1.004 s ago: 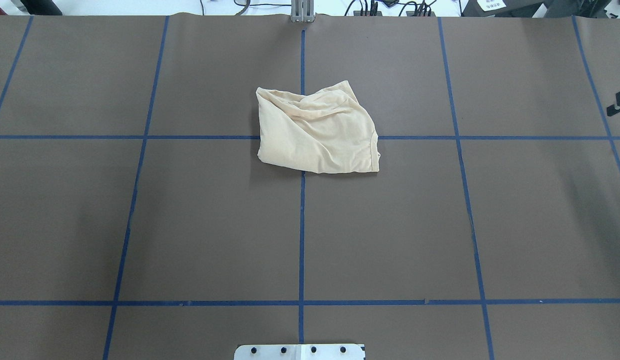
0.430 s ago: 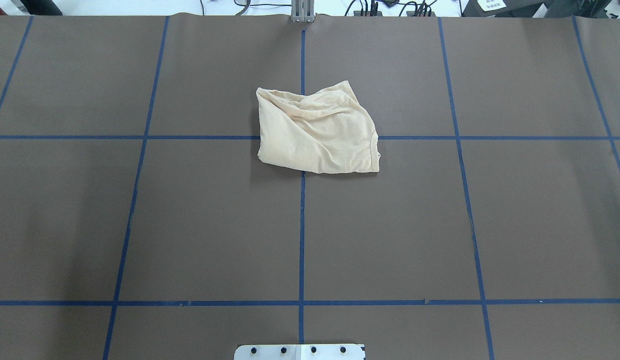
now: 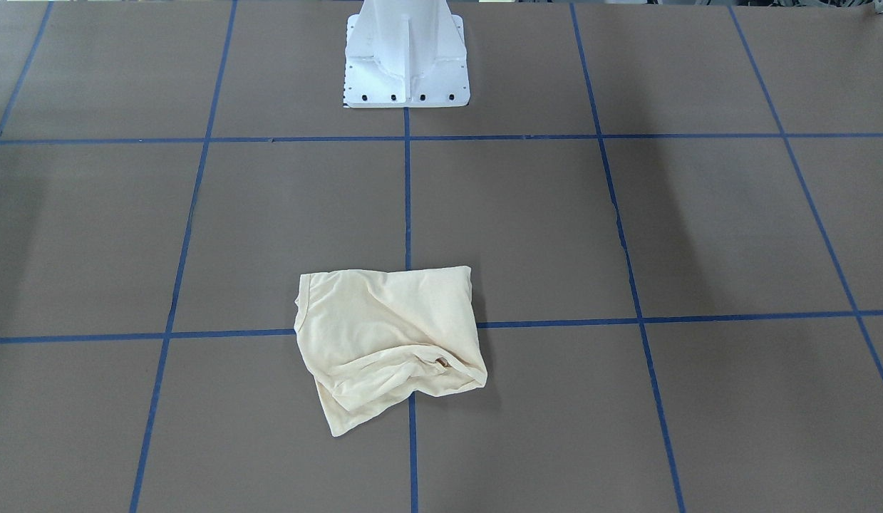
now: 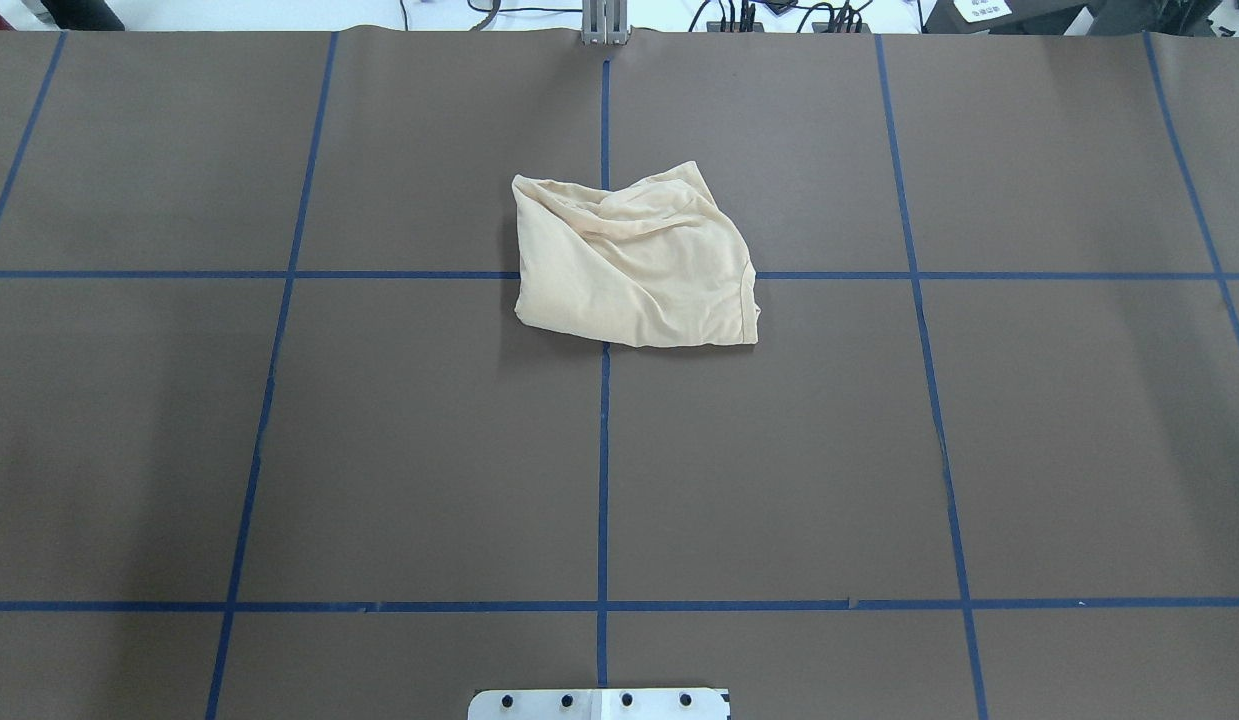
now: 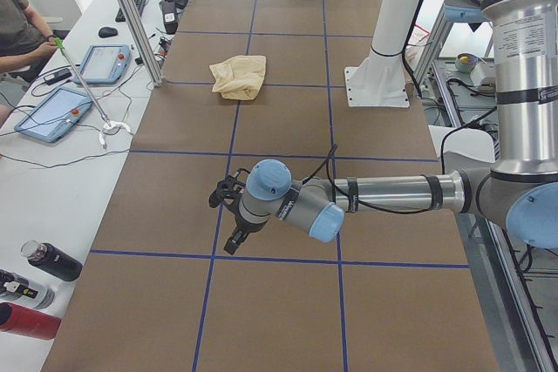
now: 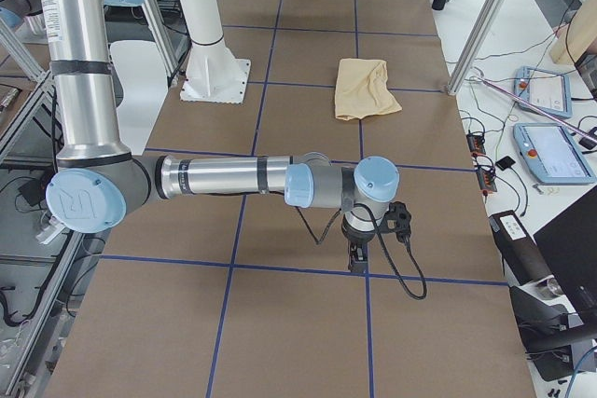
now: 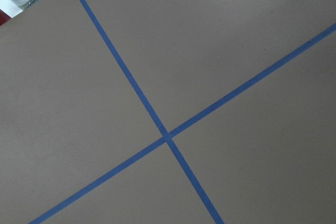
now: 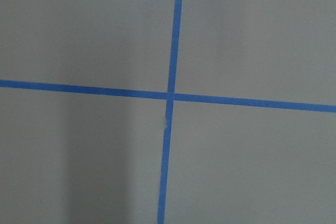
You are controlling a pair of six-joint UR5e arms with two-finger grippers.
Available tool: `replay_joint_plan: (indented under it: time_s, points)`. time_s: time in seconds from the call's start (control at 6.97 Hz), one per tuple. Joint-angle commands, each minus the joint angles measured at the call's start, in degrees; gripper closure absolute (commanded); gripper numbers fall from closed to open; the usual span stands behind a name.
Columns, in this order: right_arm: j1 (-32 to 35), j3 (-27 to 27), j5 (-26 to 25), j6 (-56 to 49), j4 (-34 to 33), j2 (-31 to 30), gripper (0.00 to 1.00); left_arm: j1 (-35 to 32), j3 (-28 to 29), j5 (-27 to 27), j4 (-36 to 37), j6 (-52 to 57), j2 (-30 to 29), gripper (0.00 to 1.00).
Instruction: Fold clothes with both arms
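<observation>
brown paper crossed by blue tape lines covers the desk (image 4: 429,450). the left arm (image 5: 384,193) stretches low over the desk's left end, the right arm (image 6: 224,177) over its right end. the cream shirt (image 4: 634,265) lies loosely bunched midway between those ends, nearer the far edge, well apart from both arms. the left gripper (image 5: 232,240) and right gripper (image 6: 358,256) point down at the paper; whether either is open or closed cannot be told.

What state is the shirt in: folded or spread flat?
Folded, loosely: the shirt lies as a compact wrinkled bundle, layers overlapping, no sleeves spread out.
</observation>
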Motion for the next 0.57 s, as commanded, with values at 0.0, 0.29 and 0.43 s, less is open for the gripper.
replay_joint_plan:
  time_s: [0.0,0.29,0.43]
  points:
    - [-0.2,3.8,1.9,5.5,-1.6,-2.0,0.00,-0.4,-0.9,-0.5,4.4,-1.2,-0.8,0.00]
    - [-0.8,4.5,5.4,5.9,-1.5,-2.1,0.00,-0.6,-2.9,-1.7,4.0,-6.3,0.5,0.00]
    - [-0.8,4.7,6.0,5.9,-1.6,-2.1,0.00,-0.6,-3.6,-1.5,3.4,-6.3,1.9,0.00]
